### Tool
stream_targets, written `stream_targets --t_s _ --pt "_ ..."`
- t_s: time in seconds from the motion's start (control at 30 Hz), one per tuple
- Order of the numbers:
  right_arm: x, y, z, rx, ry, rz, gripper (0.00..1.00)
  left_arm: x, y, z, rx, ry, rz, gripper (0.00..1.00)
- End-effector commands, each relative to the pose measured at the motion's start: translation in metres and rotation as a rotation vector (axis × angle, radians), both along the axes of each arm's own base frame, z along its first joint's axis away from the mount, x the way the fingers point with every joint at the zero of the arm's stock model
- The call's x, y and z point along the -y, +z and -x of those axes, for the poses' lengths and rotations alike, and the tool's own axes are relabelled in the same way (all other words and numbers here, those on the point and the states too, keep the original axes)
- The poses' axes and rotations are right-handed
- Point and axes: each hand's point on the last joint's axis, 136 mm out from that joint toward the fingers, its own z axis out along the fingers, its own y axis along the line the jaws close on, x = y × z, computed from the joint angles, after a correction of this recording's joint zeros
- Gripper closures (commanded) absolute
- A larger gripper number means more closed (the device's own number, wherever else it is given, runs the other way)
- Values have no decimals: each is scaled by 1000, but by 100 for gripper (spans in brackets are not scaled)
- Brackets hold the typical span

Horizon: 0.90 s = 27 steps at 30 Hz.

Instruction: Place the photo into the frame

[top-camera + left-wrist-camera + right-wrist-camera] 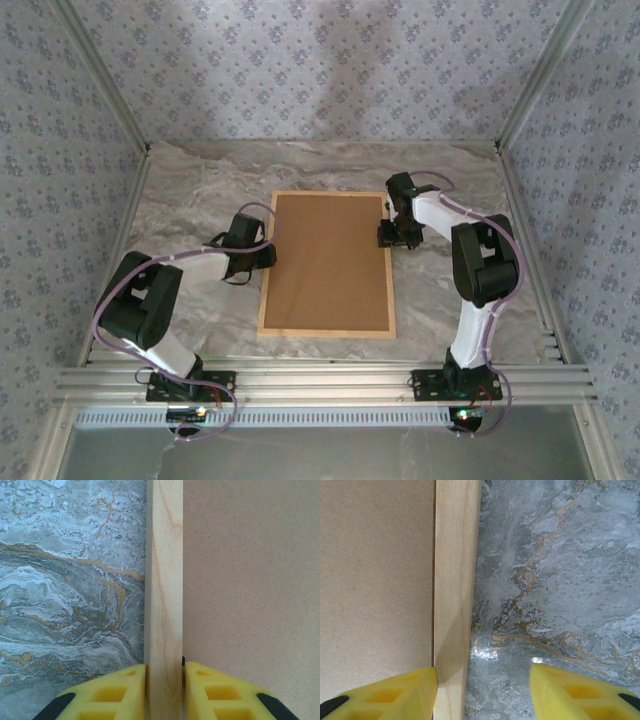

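The frame (pixel 325 331), thin light tan wood, lies flat mid-table with a plain brown backing board (pixel 328 262) filling it. The photo is hidden. My left gripper (pixel 268 255) sits at the frame's left rail. In the left wrist view its yellow fingers (pixel 112 695) press on both sides of that rail (pixel 164 580), so the left gripper (pixel 164 680) is shut on it. My right gripper (pixel 390 235) is at the upper right rail. It stands open (pixel 483 680) astride the rail (pixel 456 580), one finger (pixel 395 692) over the board (pixel 375 580), the other apart over the marble.
The grey marble tabletop (pixel 200 190) surrounds the frame, with free room behind it and on both sides. Wallpapered walls and aluminium posts (pixel 110 90) close in the cell. An aluminium rail (pixel 320 380) carrying the arm bases runs along the near edge.
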Motion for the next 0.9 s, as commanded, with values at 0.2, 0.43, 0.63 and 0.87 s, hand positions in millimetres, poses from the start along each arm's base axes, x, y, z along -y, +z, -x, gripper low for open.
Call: stream_targets --t_s 0.2,0.43,0.63,0.87 --pt "-2 -18 9 -47 37 39 46 -9 -40 34 -161 -30 -59 75" --pt "-17 -28 22 -75 63 28 45 -9 -41 34 -163 -30 -60 75" --pt "-27 -37 26 -93 87 27 45 -9 -41 34 -164 -31 -57 75" --pt "-35 -41 26 -100 107 27 45 -8 -40 34 -163 -33 -56 75"
